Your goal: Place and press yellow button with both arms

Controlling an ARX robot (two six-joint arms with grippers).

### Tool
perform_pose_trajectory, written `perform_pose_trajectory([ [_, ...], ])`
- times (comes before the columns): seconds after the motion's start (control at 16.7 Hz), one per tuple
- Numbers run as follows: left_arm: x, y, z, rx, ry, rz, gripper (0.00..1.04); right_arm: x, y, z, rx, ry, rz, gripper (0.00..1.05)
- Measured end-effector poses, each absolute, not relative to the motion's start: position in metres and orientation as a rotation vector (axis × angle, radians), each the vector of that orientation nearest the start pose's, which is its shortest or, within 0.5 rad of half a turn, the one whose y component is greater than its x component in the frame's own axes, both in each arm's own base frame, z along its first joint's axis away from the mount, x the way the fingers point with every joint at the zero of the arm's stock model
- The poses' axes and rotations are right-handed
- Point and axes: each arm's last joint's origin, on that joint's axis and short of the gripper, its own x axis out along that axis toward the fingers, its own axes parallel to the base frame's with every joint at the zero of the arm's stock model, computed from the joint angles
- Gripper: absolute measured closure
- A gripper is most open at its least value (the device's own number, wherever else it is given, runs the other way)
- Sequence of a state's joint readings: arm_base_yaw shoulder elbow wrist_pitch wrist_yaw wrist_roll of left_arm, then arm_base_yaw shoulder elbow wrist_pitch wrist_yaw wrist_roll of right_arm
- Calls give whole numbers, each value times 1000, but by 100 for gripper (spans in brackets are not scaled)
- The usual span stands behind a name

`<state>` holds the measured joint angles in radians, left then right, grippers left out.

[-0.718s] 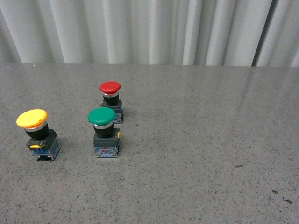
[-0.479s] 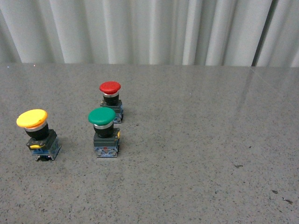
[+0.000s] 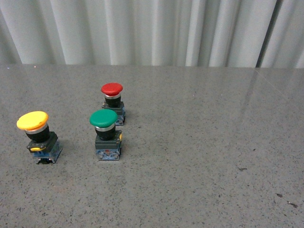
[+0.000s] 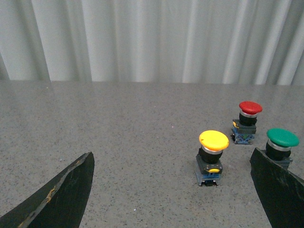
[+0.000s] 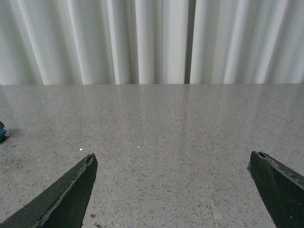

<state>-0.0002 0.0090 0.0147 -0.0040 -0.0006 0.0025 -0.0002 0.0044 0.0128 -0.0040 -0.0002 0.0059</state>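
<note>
The yellow button [image 3: 38, 137] stands upright on the grey table at the left; it has a yellow mushroom cap, a black neck and a dark base. It also shows in the left wrist view [image 4: 211, 157]. My left gripper [image 4: 172, 164] is open and empty, and the yellow button stands ahead of it, nearer one finger. My right gripper [image 5: 173, 160] is open and empty over bare table. Neither arm shows in the front view.
A green-capped button [image 3: 106, 135] and a red-capped button [image 3: 113, 102] stand right of the yellow one; they also show in the left wrist view, the green-capped button [image 4: 281, 144] and the red-capped button [image 4: 247, 121]. A white pleated curtain [image 3: 152, 31] backs the grey speckled table [image 3: 213, 142].
</note>
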Motion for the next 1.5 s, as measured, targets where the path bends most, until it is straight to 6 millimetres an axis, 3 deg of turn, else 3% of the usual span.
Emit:
perform_pose_trajectory([
  [0.24, 97, 0, 167, 2, -2, 0, 7, 97, 0, 167, 6, -4, 0, 7],
  [0.36, 99, -4, 172, 9, 304, 136, 7, 97, 0, 167, 5, -4, 1, 7],
  [0.54, 123, -1, 227, 6, 174, 191, 7, 97, 0, 167, 6, -4, 0, 7],
  [0.6, 138, -3, 248, 12, 113, 166, 7, 97, 0, 167, 6, -4, 0, 7],
  [0.72, 180, -11, 265, 33, 126, 70, 7, 97, 0, 167, 6, -5, 0, 7],
  [0.84, 229, -23, 261, 29, 255, -25, 7, 97, 0, 167, 6, -4, 0, 7],
  [1.08, 255, -32, 250, 25, 345, -63, 7, 97, 0, 167, 6, -4, 0, 7],
  [1.5, 271, -40, 227, 21, 452, -94, 7, 97, 0, 167, 6, -4, 0, 7],
])
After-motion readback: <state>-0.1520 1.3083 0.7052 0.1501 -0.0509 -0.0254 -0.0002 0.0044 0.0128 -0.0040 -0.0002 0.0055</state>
